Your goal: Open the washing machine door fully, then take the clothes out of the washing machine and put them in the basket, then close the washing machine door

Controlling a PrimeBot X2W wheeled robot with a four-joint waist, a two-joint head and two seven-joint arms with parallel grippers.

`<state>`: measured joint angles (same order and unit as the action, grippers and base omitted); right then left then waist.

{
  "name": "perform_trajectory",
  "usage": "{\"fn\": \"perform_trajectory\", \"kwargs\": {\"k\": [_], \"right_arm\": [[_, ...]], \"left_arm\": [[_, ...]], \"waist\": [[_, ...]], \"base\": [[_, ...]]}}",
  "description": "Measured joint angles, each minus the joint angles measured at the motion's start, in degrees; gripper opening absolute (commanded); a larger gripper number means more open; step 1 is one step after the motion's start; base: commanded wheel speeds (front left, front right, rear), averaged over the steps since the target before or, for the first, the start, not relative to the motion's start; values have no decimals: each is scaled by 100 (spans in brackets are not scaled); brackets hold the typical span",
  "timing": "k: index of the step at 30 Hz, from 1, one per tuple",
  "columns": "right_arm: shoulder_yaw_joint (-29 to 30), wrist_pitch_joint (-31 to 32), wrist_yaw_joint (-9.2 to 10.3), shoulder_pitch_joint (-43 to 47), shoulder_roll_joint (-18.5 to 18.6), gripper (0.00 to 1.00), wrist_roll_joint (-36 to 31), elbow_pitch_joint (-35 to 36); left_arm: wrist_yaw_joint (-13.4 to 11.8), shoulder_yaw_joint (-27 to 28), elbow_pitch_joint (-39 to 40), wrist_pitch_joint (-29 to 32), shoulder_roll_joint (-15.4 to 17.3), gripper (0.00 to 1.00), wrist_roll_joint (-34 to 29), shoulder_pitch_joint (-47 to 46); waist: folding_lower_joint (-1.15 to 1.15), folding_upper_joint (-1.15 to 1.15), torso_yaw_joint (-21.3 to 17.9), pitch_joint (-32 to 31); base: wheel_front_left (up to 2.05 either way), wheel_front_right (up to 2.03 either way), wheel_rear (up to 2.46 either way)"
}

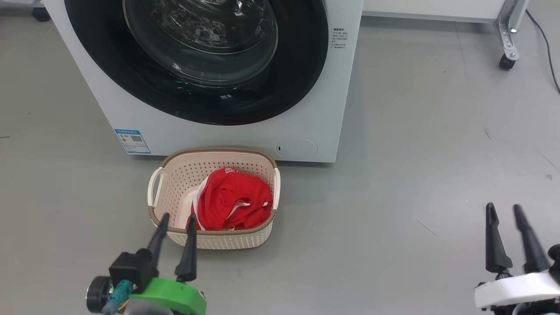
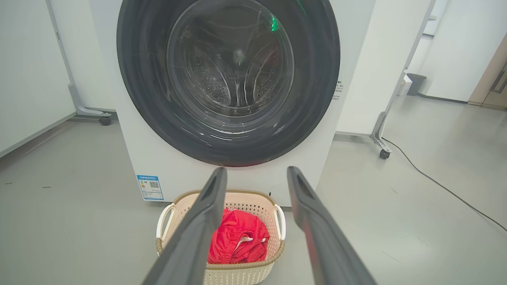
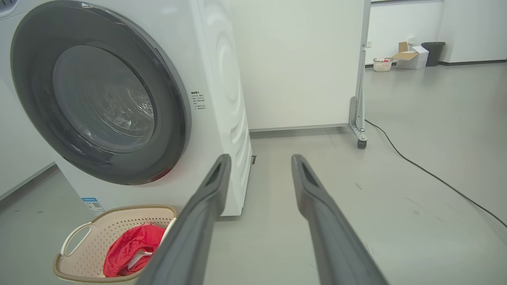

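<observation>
door (image 1: 302, 65) looks shut, clothes (image 1: 232, 199) lie in the basket (image 1: 218, 151); left hand (image 1: 179, 216), right hand (image 1: 503, 205) released, empty. i'd say nothing's left to do.

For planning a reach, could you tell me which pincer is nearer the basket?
The left pincer, on the green mount, close to the basket; the right pincer stands far aside.
</observation>
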<state>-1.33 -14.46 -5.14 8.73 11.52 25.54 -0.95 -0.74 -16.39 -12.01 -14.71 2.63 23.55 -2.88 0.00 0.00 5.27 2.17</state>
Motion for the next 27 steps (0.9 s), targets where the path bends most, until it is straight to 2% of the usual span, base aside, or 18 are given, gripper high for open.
{"fn": "perform_trajectory", "kwargs": {"k": [8, 27], "right_arm": [[-81, 16, -1, 68, -242, 0, 123, -315], [47, 365, -10, -25, -376, 0, 1490, -453]], "left_arm": [[4, -48, -261, 1, -23, 0, 118, 199], [107, 241, -156, 308, -25, 0, 1551, 202]], "waist": [[0, 0, -10, -3], [0, 0, -123, -42]], "base": [[0, 0, 0], [0, 0, 0]]}}
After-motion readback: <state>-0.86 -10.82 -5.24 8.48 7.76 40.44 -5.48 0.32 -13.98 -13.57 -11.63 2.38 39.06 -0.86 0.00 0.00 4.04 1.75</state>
